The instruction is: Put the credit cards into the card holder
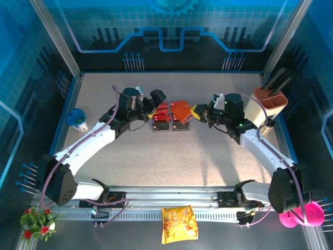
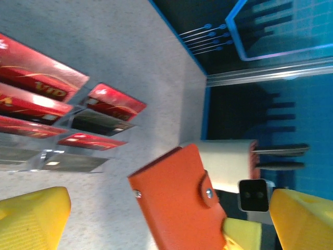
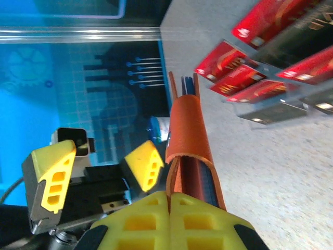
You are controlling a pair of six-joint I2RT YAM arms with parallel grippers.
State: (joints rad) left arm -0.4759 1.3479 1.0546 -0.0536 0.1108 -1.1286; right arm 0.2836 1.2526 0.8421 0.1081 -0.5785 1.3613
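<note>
The right hand [image 1: 199, 112] is clamped shut on one end of the orange card holder [image 3: 188, 130], holding it well above the clear racks [image 1: 171, 125] on the worktop [image 1: 208, 156]. The red credit cards [image 2: 114, 101] stand slotted in those racks, none in the holder. One card carries gold lettering resembling "VIP"; other print is illegible. The left hand [image 1: 155, 105] stands fully open and empty, near the racks' left side.

Orange leather-look card holder [image 1: 181, 110], folded with its snap tab across the edge, is pinched at one end in the right gripper's [image 1: 196, 112] jaws. Well below it, red credit cards [image 1: 162, 115] stand slanted in rows on the counter [image 1: 208, 156].
</note>
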